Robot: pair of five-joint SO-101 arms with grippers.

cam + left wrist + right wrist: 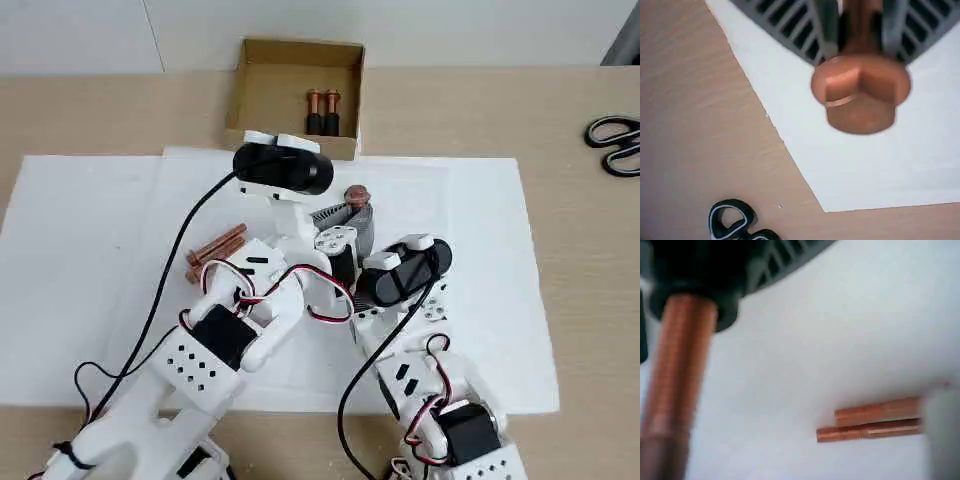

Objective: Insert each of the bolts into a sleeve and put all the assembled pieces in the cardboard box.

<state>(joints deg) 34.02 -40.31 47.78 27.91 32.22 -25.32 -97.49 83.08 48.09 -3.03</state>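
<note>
My left gripper (pixel 350 212) (pixel 860 25) is shut on a copper bolt (pixel 356 196) (pixel 860 95), whose hex head points up. My right gripper (pixel 338 250) (pixel 695 275) sits just in front of it, shut on a black sleeve (pixel 690 285). The bolt's threaded shaft (pixel 675 380) sticks out of that sleeve. Two loose bolts (pixel 215 250) (pixel 870 424) lie side by side on the white mat (pixel 480 250), left of the arms. The cardboard box (pixel 300 44) stands at the back with two assembled pieces (pixel 322 112) inside.
Black-handled scissors (pixel 615 145) (pixel 735 225) lie on the bare wooden table at the far right. Both arms' bodies and cables crowd the front middle of the mat. The mat's right part is bare.
</note>
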